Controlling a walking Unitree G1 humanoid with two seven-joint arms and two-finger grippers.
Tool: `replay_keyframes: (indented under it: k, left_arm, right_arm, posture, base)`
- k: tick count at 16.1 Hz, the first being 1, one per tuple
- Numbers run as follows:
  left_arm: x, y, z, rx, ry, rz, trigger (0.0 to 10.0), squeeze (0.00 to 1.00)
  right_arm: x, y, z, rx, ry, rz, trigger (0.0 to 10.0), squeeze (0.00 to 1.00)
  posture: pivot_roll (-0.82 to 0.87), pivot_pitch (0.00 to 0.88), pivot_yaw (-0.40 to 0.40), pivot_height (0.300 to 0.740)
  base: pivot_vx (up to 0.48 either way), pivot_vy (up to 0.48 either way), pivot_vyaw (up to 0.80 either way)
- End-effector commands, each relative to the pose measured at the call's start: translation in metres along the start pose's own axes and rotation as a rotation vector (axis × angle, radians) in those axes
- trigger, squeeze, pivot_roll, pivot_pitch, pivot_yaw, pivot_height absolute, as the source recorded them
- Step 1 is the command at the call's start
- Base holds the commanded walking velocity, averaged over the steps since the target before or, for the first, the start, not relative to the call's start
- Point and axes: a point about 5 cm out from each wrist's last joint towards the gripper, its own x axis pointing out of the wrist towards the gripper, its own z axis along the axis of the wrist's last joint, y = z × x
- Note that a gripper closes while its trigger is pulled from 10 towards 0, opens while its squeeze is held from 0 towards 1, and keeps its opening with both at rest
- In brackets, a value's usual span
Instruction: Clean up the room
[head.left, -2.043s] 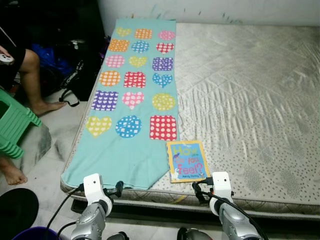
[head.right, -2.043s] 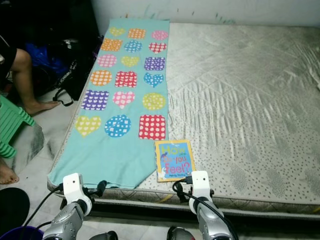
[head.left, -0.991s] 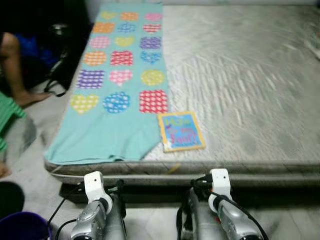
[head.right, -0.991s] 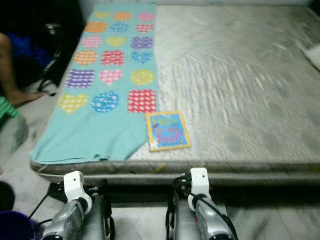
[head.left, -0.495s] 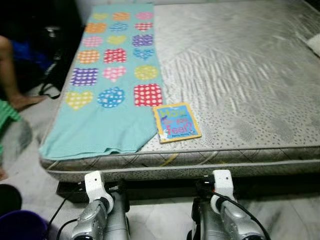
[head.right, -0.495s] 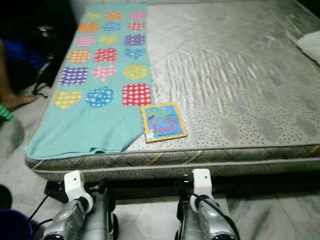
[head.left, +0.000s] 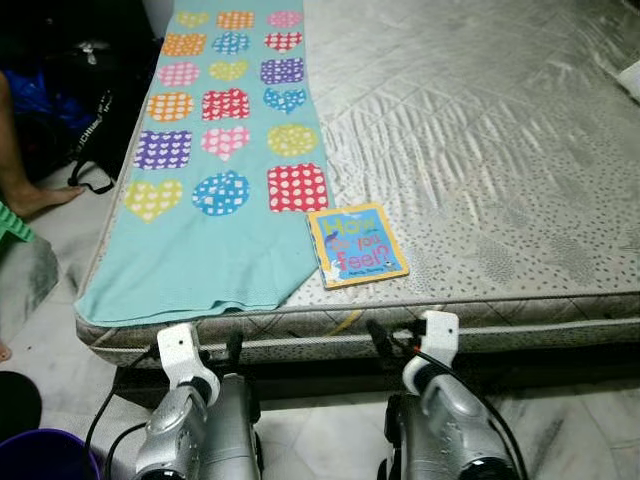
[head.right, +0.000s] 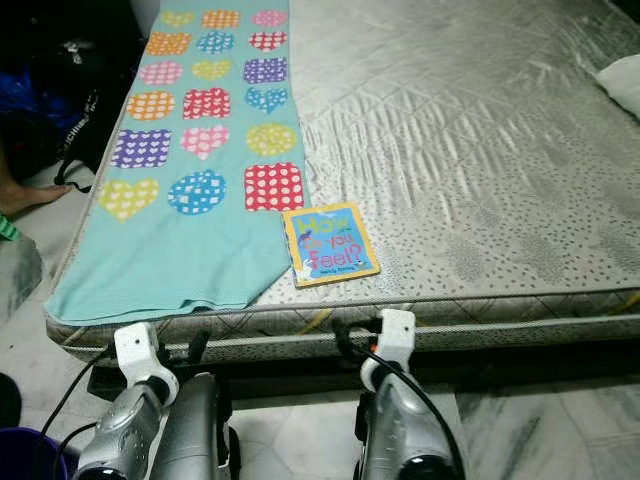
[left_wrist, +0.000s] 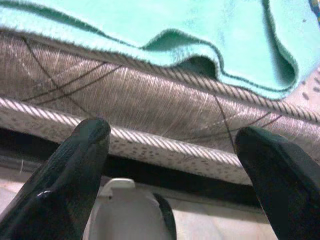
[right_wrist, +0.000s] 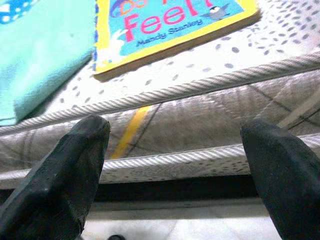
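A children's book (head.left: 357, 245) with a blue cover and yellow border lies flat near the front edge of the bare grey mattress (head.left: 480, 150). Just left of it, a turquoise towel (head.left: 215, 250) printed with dotted hearts and squares runs the length of the mattress, its hem hanging over the front edge (left_wrist: 240, 75). My left gripper (left_wrist: 172, 134) is open, low in front of the mattress side below that hem. My right gripper (right_wrist: 176, 129) is open too, facing the mattress edge just below the book (right_wrist: 170, 25). Neither holds anything.
A black bag (head.left: 95, 130) and a person's foot (head.left: 40, 197) are on the floor left of the mattress, next to a green stool (head.left: 8, 225). A purple bucket (head.left: 45, 455) stands at my lower left. A white pillow (head.right: 625, 80) lies at the far right.
The camera has swung and tilted, so the whole scene shifted. Both arms have moved down in front of the mattress's side. Book and towel lie as before.
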Motion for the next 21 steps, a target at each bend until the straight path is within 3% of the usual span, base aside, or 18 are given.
replay_keyframes:
  k: [1,8,13,17,21]
  left_arm:
    - [-0.003,0.005,-0.002,-0.006,0.0,0.018,10.0,0.0]
    - [-0.003,0.002,0.003,-0.028,-0.028,-0.004,10.0,0.0]
    - [-0.004,-0.015,0.032,0.021,-0.153,-0.053,10.0,0.0]
    - [-0.005,-0.016,0.035,0.024,-0.154,-0.055,10.0,0.0]
    - [-0.007,-0.017,0.028,0.014,-0.125,-0.053,10.0,0.0]
  right_arm:
    - [-0.001,0.001,-0.004,0.015,0.01,0.004,10.0,0.0]
    - [-0.006,-0.004,-0.01,0.04,0.037,-0.015,10.0,0.0]
    - [-0.003,-0.001,-0.002,0.031,0.009,0.002,10.0,0.0]
    - [-0.005,-0.001,-0.007,0.016,0.027,0.001,10.0,0.0]
    - [-0.005,-0.001,-0.009,0.016,0.039,0.003,10.0,0.0]
  posture:
    - [-0.08,0.182,0.023,0.601]
    - [-0.08,0.182,0.025,0.601]
    - [-0.08,0.184,0.024,0.601]
    - [-0.08,0.183,0.025,0.601]
    - [-0.08,0.184,0.029,0.601]
  base:
    - [0.0,0.0,0.0]
    - [0.207,0.0,0.0]
    - [0.325,0.0,0.0]
    - [0.305,0.0,0.0]
    - [0.0,0.0,0.0]
